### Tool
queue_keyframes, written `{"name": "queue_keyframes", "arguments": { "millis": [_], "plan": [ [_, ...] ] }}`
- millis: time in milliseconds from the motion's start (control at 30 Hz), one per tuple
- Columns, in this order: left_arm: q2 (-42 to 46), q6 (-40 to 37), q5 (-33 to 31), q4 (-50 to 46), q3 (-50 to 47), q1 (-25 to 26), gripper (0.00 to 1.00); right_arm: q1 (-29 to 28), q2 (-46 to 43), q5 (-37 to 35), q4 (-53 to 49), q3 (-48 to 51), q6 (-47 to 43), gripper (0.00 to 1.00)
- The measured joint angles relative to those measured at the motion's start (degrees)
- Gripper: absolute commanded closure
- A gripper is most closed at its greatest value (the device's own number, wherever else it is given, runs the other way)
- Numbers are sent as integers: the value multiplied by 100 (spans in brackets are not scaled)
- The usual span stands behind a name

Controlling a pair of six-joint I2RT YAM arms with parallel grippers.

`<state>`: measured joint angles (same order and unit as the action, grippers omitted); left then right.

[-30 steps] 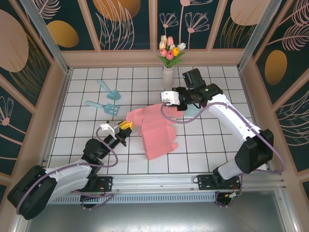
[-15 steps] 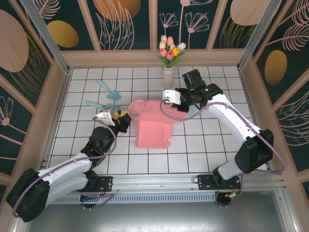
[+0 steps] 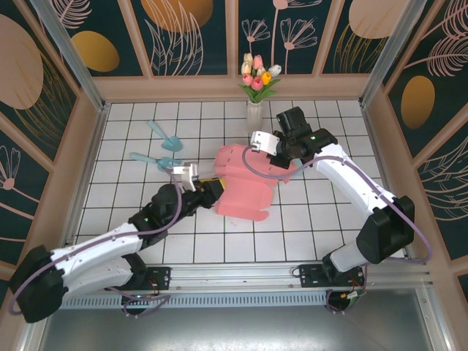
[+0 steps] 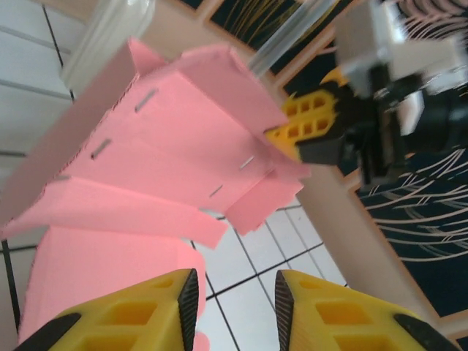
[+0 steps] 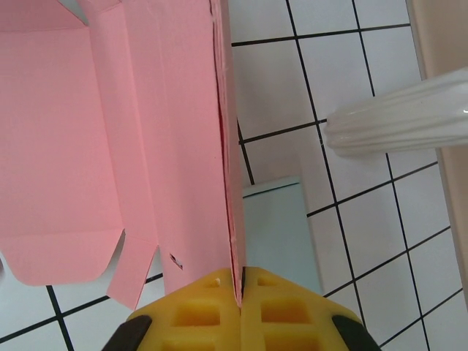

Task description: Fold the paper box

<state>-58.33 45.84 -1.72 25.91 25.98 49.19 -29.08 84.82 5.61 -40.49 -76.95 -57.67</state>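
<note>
Bottom centre of the right wrist view: the right gripper (image 5: 241,281) has its jaws pinching the paper box (image 5: 110,146) edge. Bottom of the left wrist view: the left gripper (image 4: 235,292) has its jaws spread, holding nothing.

Looking like a robot lab cell that's posing as a garden set: left arm (image 3: 102,247) and right arm (image 3: 351,178) sitting bolted to an aluminium rail (image 3: 234,276), gridded white counter (image 3: 307,219), flower-print panels (image 3: 44,80) boxing it in, tulips (image 3: 257,77) standing in a vase (image 3: 254,117).

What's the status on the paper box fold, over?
Right fingers shut on paper box edge. Left fingers open beside it, gripping nothing. Box partly folded. Vase close behind.
</note>
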Motion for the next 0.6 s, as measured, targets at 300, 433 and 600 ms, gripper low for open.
{"name": "queue_keyframes", "arguments": {
  "millis": [300, 433, 600],
  "plan": [
    [-1495, 13, -807, -269, 704, -116, 75, 0, -210, 48, 61, 398, -184, 100],
    [-1707, 13, -933, -275, 831, -581, 75, -7, -461, 105, 149, 702, -398, 100],
    [-1895, -33, -966, -308, 990, -833, 75, -35, -647, 142, 339, 988, -551, 100]
  ]
}}
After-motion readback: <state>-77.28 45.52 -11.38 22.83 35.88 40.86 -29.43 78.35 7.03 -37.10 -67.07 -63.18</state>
